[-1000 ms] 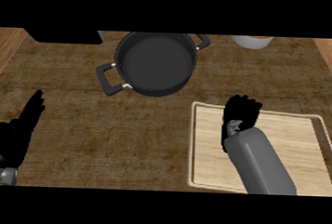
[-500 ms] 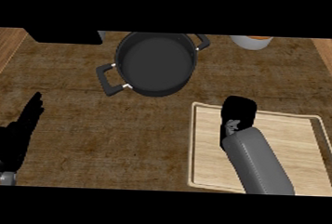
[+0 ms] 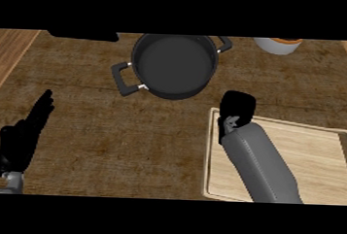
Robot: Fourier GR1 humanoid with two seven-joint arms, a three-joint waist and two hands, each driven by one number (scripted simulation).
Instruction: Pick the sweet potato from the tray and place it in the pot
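The black pot [image 3: 175, 65] with two handles stands at the back centre of the counter, and nothing shows inside it. A pale wooden tray [image 3: 315, 155] lies at the front right. My right hand [image 3: 236, 105] hangs over the tray's back left corner, fingers curled into a fist, a short way in front and to the right of the pot. No sweet potato shows on the tray; it is hidden inside the curled fingers. My left hand [image 3: 23, 135] rests open at the front left, fingers straight.
A white cup [image 3: 278, 45] with something orange in it stands at the back right. A black object [image 3: 82, 35] sits at the back left edge. A lighter wooden strip [image 3: 8, 50] borders the counter on the left.
The right hand's fingers curled shut over the tray's corner. The hand then moved up and left, towards the pot. The left hand stayed still.
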